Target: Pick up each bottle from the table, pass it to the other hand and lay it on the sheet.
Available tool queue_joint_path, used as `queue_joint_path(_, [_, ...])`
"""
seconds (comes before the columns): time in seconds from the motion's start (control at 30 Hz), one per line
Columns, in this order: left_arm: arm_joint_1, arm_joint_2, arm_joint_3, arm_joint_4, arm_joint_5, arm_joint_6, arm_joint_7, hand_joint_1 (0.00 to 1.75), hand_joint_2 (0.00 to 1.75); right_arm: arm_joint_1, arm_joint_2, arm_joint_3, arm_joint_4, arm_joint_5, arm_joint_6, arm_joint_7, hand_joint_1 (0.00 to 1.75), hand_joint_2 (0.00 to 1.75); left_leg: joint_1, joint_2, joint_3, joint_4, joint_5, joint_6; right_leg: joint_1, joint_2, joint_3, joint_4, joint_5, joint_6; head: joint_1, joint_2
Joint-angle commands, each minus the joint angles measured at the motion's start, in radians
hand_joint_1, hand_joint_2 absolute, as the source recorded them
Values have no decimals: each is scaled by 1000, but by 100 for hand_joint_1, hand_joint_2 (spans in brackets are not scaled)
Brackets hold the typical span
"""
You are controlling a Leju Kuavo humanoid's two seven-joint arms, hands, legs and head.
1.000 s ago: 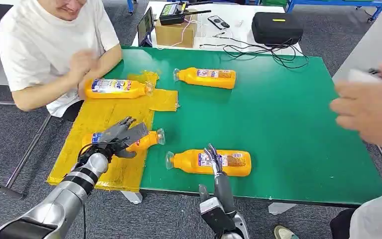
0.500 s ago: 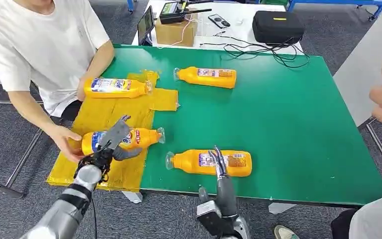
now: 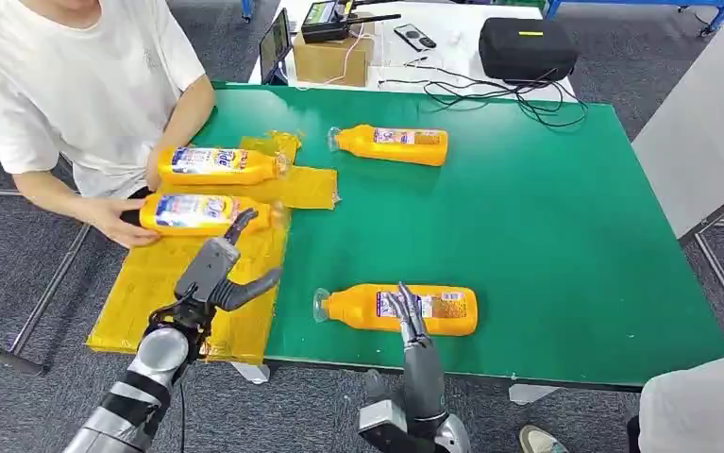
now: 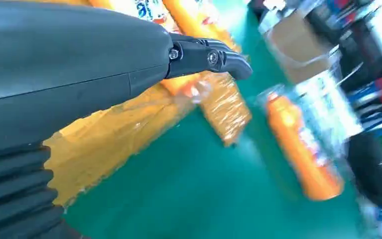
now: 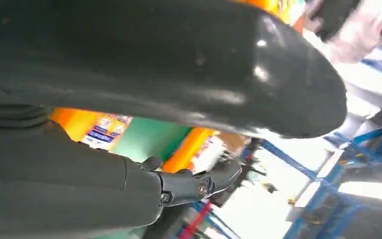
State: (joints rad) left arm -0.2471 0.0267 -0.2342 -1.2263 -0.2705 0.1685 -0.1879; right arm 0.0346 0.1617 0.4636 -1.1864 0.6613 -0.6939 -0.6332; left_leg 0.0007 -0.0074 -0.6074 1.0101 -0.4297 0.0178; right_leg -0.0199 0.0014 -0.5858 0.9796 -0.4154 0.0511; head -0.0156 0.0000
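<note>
Three orange bottles lie on their sides in the head view, and a fourth lies near the table's front edge. That front bottle (image 3: 400,309) is on the green table (image 3: 547,236), with my right hand (image 3: 405,316) just in front of it, fingers straight and holding nothing; its label shows beyond my right hand (image 5: 129,99) as the front bottle (image 5: 86,127). My left hand (image 3: 216,274) hovers empty, fingers apart, over the yellow sheet (image 3: 159,274). Two bottles lie on the sheet: the back one (image 3: 216,165) and a nearer one (image 3: 202,212), held by a person's hand (image 3: 117,219). The far bottle (image 3: 391,145) lies on bare table.
A person in a white T-shirt (image 3: 75,85) sits at the table's left side, arms over the sheet. Behind the green table stand a cardboard box (image 3: 331,61), a black case (image 3: 526,52) and loose cables (image 3: 490,94). A grey panel (image 3: 707,142) stands at the right.
The person has slid the bottle away from my left hand, further back on the sheet. My left hand has risen, empty. The other person's hand at the right has left the picture.
</note>
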Motion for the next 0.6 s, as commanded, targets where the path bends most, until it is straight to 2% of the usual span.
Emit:
queue_joint_path(0.03, [239,-78,75,-378,176,63,-131,0,175,-6,36,-323,11,747,-4,342,0,0,1,1,1,1,-3,-1,1,0,2,1,-3,-2,0,0])
queue_joint_path(0.13, [376,-158,143,-440,331,27,-155,0,175,-42,-40,-306,48,814,-4,525,0,0,1,7,4,-1,-4,0,1,6,4,-2,-1,-2,-1,0])
queue_joint_path(0.2, [422,-193,151,-437,416,20,-134,0,175,-59,-89,-306,73,853,-4,645,0,0,-1,2,1,-1,-2,1,-1,2,2,-2,-1,0,0,0])
queue_joint_path(0.23, [428,-194,148,-436,421,18,-134,0,175,-64,-99,-303,76,874,-4,670,0,175,-1,3,3,-1,-4,1,0,3,4,-3,-1,-1,0,0])
queue_joint_path(0.27, [442,-193,133,-430,440,8,-121,0,175,-76,-132,-291,86,909,-4,724,0,175,-1,2,1,-1,-3,1,-1,3,2,-4,-1,-1,0,0])
queue_joint_path(0.3, [452,-189,118,-425,452,-1,-113,0,175,-85,-140,-306,91,859,-4,724,0,175,-1,4,2,0,-4,0,0,4,3,-5,-1,-1,0,0])
queue_joint_path(0.37, [457,-186,100,-417,455,1,-118,0,175,-98,-153,-330,101,906,-4,749,0,175,-2,-1,-2,0,-2,1,-2,0,0,-4,-1,0,0,0])
queue_joint_path(0.43, [448,-180,77,-405,447,16,-134,0,175,-149,-162,-343,200,827,-4,701,0,175,-2,0,2,0,-3,0,-1,0,4,-4,-2,-2,0,0])
queue_joint_path(0.6, [401,-164,47,-360,423,40,-121,0,175,-261,-141,-322,361,808,-4,656,0,175,-1,1,0,0,-2,0,0,1,2,-4,0,-2,0,0])
